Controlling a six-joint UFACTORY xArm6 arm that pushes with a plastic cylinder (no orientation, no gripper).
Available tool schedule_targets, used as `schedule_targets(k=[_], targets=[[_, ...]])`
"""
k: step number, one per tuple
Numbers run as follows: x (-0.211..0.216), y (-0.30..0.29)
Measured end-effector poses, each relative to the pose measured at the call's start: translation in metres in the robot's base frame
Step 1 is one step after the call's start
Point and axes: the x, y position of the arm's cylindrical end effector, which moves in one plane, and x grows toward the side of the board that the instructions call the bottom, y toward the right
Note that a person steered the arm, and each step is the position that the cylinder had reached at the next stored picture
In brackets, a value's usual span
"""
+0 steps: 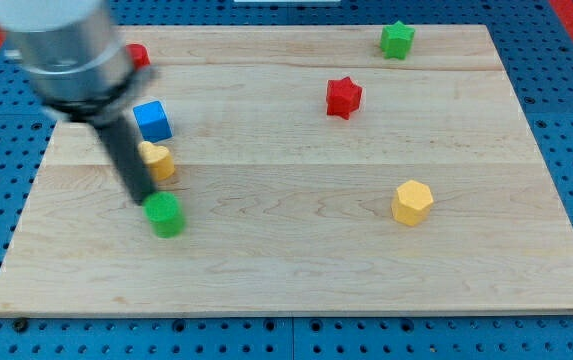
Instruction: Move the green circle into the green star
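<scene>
Tool: your rod carries no jaws; my tip (147, 200) touches the green circle's (165, 214) upper-left edge | Location: lower left of the frame | Target: green star (397, 39), top right, well apart | Nearby: yellow block (157, 160), blue cube (152, 120) just above.

From my remote seat, the arm shows as a broad grey cylinder at the view's top left, blurred, its upper part pale silvery grey and shading darker toward its lower rim. Out of that housing comes a straight rod, dark charcoal to black, narrower than the housing and even in width along its length. My tip (146, 200) is the rod's blunt lower end, the same dark colour. I can make out no cables, screws or markings on the housing or rod through the blur.
</scene>
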Motion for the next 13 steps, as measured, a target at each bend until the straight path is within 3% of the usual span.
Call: schedule_targets(k=[2, 4, 5, 6, 8, 9, 10, 11, 12, 13], targets=[[0.089, -0.030], [0.012, 0.044], [0.013, 0.059], [0.048, 0.048], [-0.008, 0.169], [0.020, 0.162], [0.017, 0.211], [-0.035, 0.192], [-0.067, 0.241], [-0.103, 0.254]])
